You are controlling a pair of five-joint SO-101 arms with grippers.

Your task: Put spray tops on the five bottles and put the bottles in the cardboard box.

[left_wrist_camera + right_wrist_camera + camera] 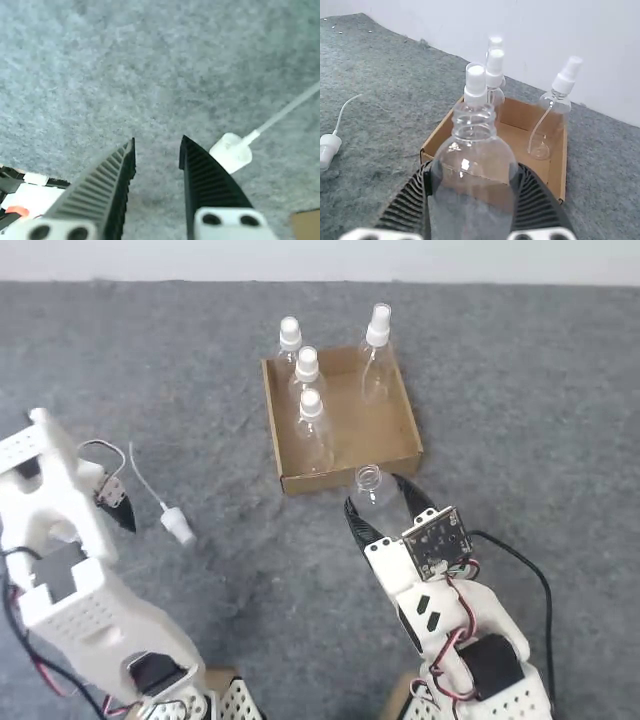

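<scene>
Down in the lower middle of the high view, found the right gripper clamped tight on an open bottle with no top on its neck. Held it standing up, just outside the front wall of the cardboard box, near the box's right front corner. Up close from the right wrist, saw the black fingers hugging both round sides of that see-through bottle. Inside the box, counted four capped bottles, each with a white sprayer on top: three in a row along the left wall and one more by the far right corner. Over at the left of the frame, spotted the left gripper above the grey mat, loose and spread, with a gap between its two fingers and nothing in that gap. Just to the right of it, found a loose spray top lying on its side on the mat, with its thin white tube pointing toward the upper left of the frame. From the left wrist, saw the same spray top right beside one finger, outside the gap. Could not tell touching from just near.
</scene>
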